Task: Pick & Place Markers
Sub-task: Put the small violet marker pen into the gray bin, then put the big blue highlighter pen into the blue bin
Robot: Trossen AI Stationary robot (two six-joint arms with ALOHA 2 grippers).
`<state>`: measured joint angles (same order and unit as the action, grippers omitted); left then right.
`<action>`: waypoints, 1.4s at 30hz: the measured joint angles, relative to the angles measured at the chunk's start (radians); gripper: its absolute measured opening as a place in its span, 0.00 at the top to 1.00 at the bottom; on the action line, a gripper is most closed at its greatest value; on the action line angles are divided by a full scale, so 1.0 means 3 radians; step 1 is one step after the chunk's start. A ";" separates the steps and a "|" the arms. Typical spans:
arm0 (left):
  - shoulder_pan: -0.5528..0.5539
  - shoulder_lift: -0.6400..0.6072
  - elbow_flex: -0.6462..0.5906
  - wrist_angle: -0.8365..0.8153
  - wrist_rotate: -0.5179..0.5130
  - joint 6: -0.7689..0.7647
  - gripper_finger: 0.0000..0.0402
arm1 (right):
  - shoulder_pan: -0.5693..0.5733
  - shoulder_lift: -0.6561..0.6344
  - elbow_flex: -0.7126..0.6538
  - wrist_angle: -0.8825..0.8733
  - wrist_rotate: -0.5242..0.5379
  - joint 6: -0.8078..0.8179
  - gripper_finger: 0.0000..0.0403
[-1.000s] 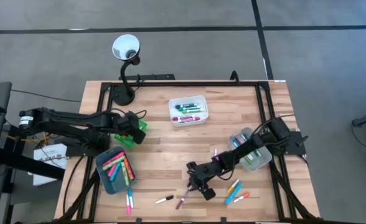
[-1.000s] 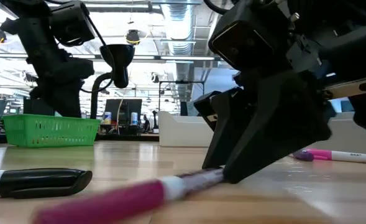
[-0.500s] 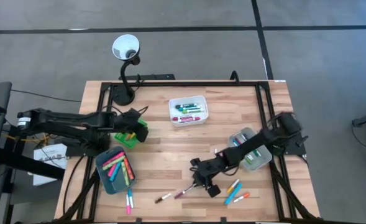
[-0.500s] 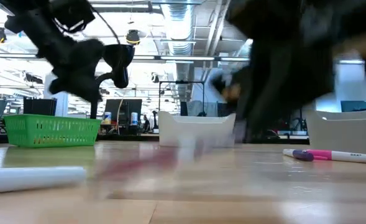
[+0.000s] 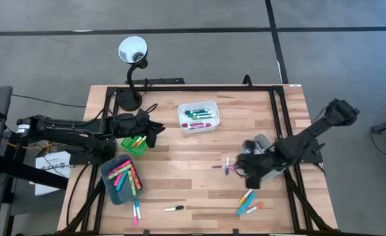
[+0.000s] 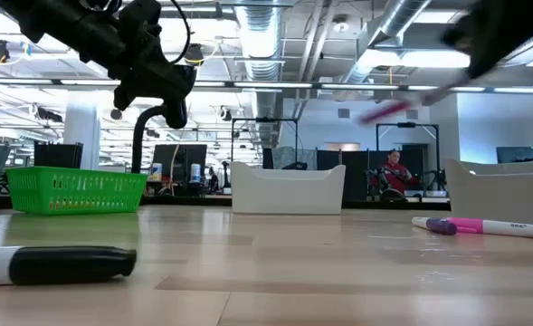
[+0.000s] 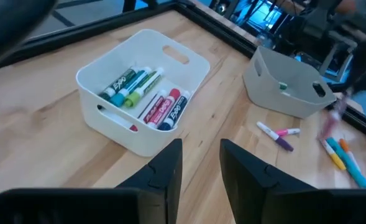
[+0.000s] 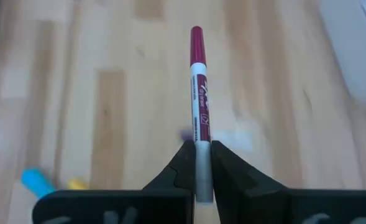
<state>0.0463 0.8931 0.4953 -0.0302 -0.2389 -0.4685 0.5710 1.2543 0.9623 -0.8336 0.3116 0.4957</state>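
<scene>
Left gripper [image 5: 154, 133] over the green tray [image 5: 135, 142] near the tabletop's left edge, fingers [image 7: 165, 171] narrowly apart, nothing between them. Teal tray [image 5: 122, 178] toward the front-left corner, packed with pink, green and orange markers [image 5: 124, 176]; two more markers [image 5: 136, 210] just beyond it at the front edge. Black-capped marker [image 5: 173, 209] near the front edge, mid-table. White tray [image 5: 198, 115] toward the back edge, holding green, blue and red markers [image 7: 144, 94]. Right gripper [image 5: 237, 166] raised above the tabletop right of centre, clamped on a maroon-capped marker [image 8: 197, 81] pointing straight out from the fingertips. Clear grey tray [image 5: 263, 152] by the right edge. Blue and orange markers [image 5: 248, 202] toward the front-right corner.
</scene>
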 joint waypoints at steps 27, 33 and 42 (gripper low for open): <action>0.0000 0.0056 -0.0001 0.0043 -0.0076 0.0002 0.74 | 0.1096 -0.0508 -0.0805 -0.1478 0.0109 0.3827 0.87; 0.0000 0.0056 -0.0001 0.0046 -0.0075 0.0001 0.74 | 0.0929 -0.0510 -0.0794 -0.1379 0.0016 0.3387 0.84; 0.0000 0.0056 -0.0001 0.0057 -0.0075 0.0001 0.74 | 0.0688 -0.0511 -0.0793 -0.0417 0.0137 0.2470 0.67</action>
<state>0.0463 0.9100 0.4950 -0.0132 -0.2615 -0.4683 0.7773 1.1011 0.7242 -0.9585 0.3528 1.2368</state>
